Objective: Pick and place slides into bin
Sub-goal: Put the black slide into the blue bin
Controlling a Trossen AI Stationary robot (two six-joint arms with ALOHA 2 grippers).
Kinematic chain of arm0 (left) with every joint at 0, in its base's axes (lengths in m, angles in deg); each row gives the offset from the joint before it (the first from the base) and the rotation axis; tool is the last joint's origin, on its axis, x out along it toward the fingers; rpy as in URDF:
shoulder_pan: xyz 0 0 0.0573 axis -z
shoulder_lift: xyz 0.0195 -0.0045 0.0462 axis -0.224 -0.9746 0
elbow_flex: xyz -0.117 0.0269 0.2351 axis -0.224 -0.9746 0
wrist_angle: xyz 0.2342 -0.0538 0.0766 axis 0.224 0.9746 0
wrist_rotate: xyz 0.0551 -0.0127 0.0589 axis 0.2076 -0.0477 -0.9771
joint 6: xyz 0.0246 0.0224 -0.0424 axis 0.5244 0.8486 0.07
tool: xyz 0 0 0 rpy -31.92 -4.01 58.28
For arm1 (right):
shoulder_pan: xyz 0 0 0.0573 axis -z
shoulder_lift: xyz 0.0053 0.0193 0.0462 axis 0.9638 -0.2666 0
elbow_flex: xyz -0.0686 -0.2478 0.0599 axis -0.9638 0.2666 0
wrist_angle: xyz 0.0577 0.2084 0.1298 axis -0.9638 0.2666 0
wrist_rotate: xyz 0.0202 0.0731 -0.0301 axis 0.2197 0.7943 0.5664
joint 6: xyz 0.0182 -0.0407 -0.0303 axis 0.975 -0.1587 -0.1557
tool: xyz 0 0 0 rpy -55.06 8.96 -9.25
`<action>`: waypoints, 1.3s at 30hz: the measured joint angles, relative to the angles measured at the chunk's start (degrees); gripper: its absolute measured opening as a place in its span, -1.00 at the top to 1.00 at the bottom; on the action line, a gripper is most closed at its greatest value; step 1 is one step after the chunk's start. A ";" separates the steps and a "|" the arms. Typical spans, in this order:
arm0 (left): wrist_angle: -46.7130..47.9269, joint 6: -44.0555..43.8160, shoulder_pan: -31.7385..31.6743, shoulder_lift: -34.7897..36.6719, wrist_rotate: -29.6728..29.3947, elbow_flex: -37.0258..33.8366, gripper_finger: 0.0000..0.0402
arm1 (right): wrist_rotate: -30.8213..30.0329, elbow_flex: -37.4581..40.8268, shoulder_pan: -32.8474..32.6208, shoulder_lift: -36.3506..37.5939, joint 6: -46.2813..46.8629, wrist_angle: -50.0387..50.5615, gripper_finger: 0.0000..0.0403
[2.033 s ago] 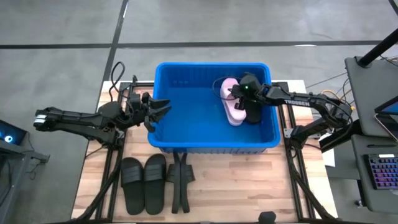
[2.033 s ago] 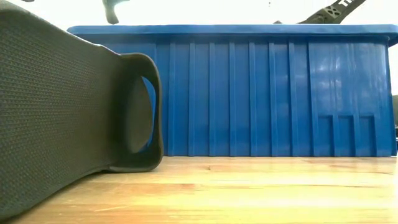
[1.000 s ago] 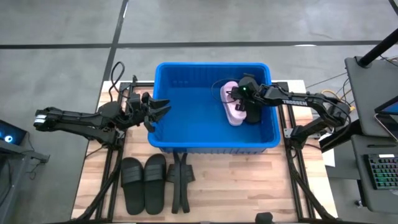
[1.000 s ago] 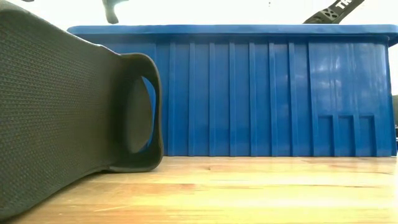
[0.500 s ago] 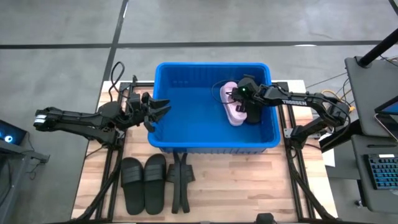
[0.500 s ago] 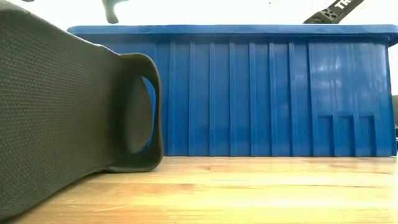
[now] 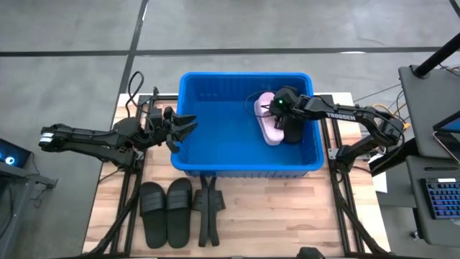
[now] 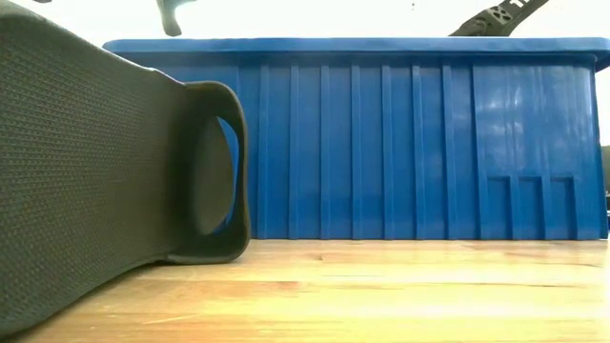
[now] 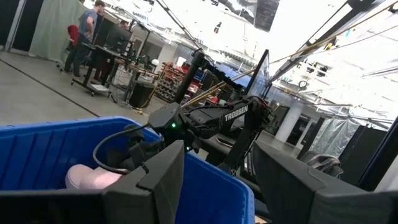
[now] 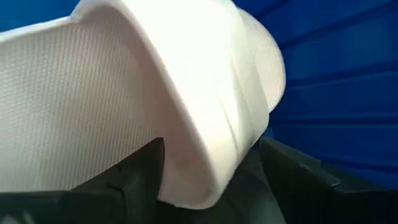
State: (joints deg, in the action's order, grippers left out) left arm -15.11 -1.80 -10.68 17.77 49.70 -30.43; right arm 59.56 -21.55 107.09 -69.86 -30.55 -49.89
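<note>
While the low view gave only the bin's [image 8: 381, 143] ribbed wall and one black slide [image 8: 105, 171] close up, the high view showed inside. Left gripper [image 7: 188, 126]: at the bin's left rim, fingers partly apart, empty. Table front: several black slides [image 7: 167, 210]. Bin: one pink slide [image 7: 267, 119] beside a black slide [image 7: 293, 131]. Right gripper [image 7: 274, 108]: fingers spread around the pink slide's strap, grip uncertain.

Even overhead light; background blown white behind the bin [image 8: 353, 143], nearest black slide [image 8: 95, 162] blurred.
</note>
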 joint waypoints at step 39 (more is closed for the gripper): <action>-1.63 -0.17 0.06 2.27 7.37 0.39 0.12 | 4.70 -28.12 -9.26 7.44 30.76 27.62 -0.17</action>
State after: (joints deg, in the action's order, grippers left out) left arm -16.74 -1.96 -10.63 20.04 57.07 -30.04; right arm 64.26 -49.67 97.83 -62.41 0.21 -22.27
